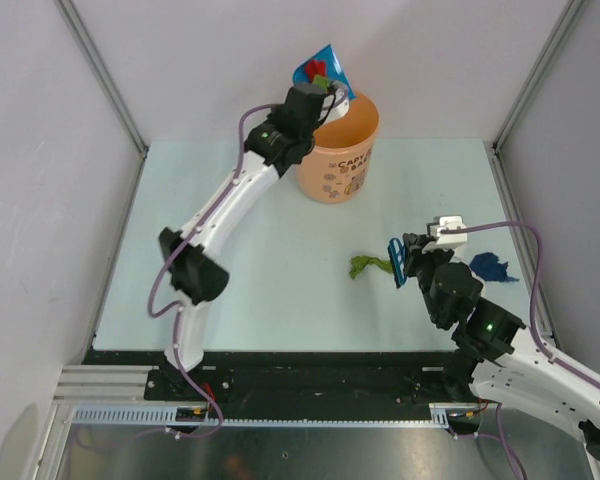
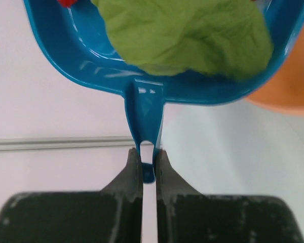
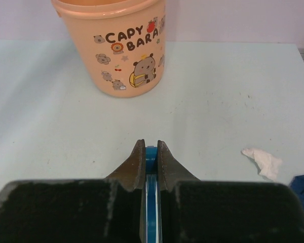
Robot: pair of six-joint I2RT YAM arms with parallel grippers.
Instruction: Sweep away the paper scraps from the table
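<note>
The left hand [image 2: 148, 158] is clenched on the thin handle of the blue dustpan [image 2: 81, 55]. It holds the pan raised at the far side of the table [image 1: 260, 300], just above the far left rim of the orange bucket [image 1: 338, 150]. A large green scrap [image 2: 192, 35] lies inside the pan and fills much of its floor, and a red scrap [image 2: 66, 2] shows at the pan's edge beside it. The right hand [image 3: 146, 148] is raised over the middle right part of the table. Its fingers are shut tight on a thin blue brush [image 1: 397, 262], and it faces toward the bucket. On the table, a second green scrap [image 1: 370, 265] lies just left of the brush, near the middle. A white scrap [image 3: 263, 162] lies to the right of that hand. A dark blue scrap [image 1: 488, 267] lies further right, near the table's right edge. The bucket stands upright at the far middle of the table, well apart from the loose scraps. It is printed with cartoon animals and the words CAPY BARA.
</note>
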